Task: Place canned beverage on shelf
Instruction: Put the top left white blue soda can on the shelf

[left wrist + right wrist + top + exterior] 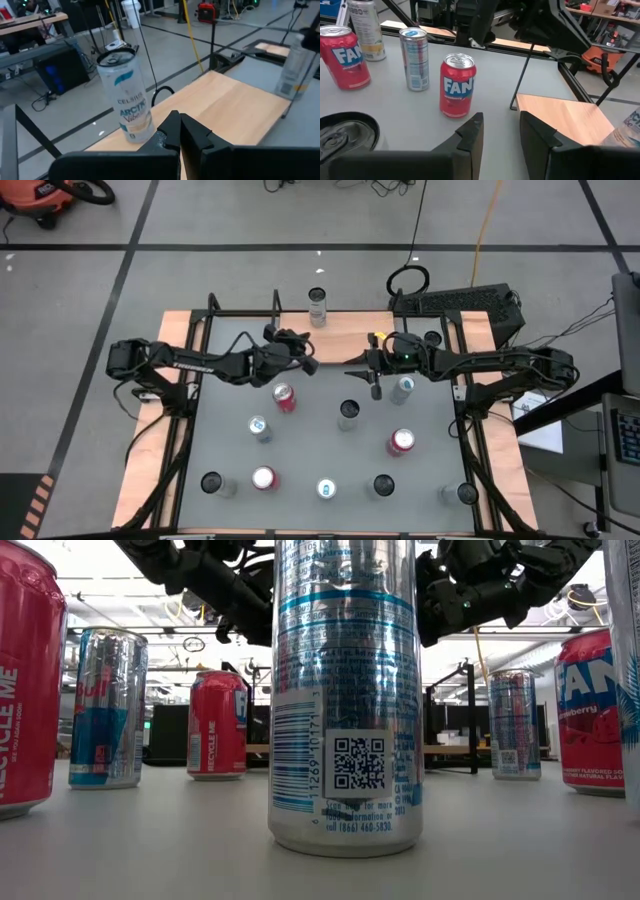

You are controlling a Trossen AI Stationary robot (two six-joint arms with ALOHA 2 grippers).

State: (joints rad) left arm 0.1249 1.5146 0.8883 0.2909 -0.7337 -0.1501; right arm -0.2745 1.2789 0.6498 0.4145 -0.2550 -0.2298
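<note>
Many cans stand loose on my desk (pixel 230 430). Farther off, my right gripper (pixel 375 385) hovers with fingers slightly apart, gripping nothing, probably lining up a pick. Left gripper (pixel 306 363) is closed and empty. Farthest, one Celsius can (pixel 317 307) already stands on the shelf (pixel 345 320).

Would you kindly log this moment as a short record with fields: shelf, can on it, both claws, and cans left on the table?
shelf: light-wood board at the table's far edge
can on shelf: one pale can, upright
left claw: shut, empty, near the shelf
right claw: slightly open, empty, over the table beside a silver can
cans on table: about ten, upright, among them a red can
</note>
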